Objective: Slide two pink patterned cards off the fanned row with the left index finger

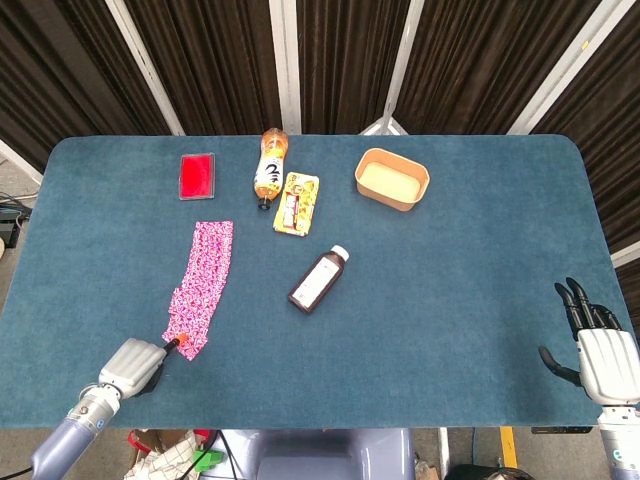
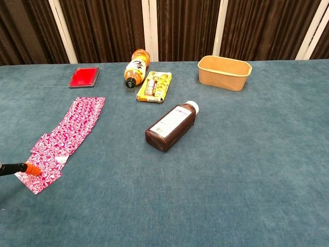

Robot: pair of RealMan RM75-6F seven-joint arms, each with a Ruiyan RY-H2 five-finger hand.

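While the left robot hand [image 1: 128, 365] presses an orange fingertip [image 2: 33, 169] on the fanned pink patterned cards [image 1: 203, 282] near the surface's front-left corner, holding nothing, the right robot hand [image 1: 601, 352] rests spread wide.

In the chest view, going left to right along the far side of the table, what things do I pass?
Red card box → orange drink bottle → yellow snack packet → tan paper bowl.

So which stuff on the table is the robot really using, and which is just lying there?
Using:
pink patterned cards
left hand, orange fingertip on the nearest card

Just lying there:
red card box
orange drink bottle
yellow snack packet
brown bottle
tan tub
right hand
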